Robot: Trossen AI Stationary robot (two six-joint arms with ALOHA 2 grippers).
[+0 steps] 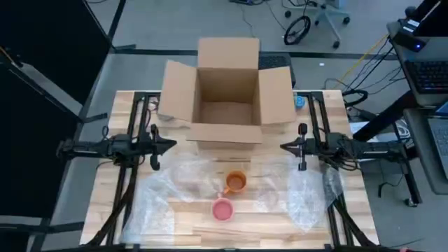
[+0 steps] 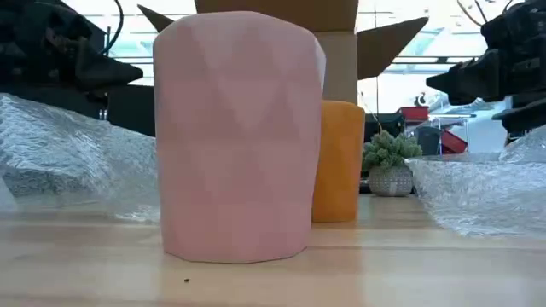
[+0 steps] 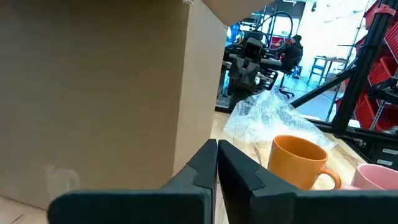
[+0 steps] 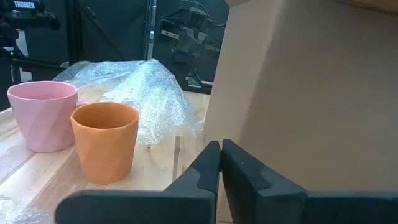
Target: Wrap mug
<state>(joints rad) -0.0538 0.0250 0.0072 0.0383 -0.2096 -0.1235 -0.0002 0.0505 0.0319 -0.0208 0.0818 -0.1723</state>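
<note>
An orange mug (image 1: 236, 182) stands upright on the wooden table, its handle toward the left. A pink mug (image 1: 222, 208) stands just nearer, close beside it. One clear bubble-wrap sheet (image 1: 168, 189) lies left of the mugs and reaches toward the orange mug. Another sheet (image 1: 311, 192) lies to their right. My left gripper (image 1: 171, 145) hovers shut at the box's near left corner, pointing right. My right gripper (image 1: 283, 147) hovers shut at the near right corner, pointing left. Both are far of the mugs and hold nothing.
An open cardboard box (image 1: 227, 98) with its flaps spread stands at the table's far middle, between the two grippers. Black arm frames (image 1: 129, 182) run along both sides. Bare wood (image 1: 231, 234) shows along the near edge in front of the mugs.
</note>
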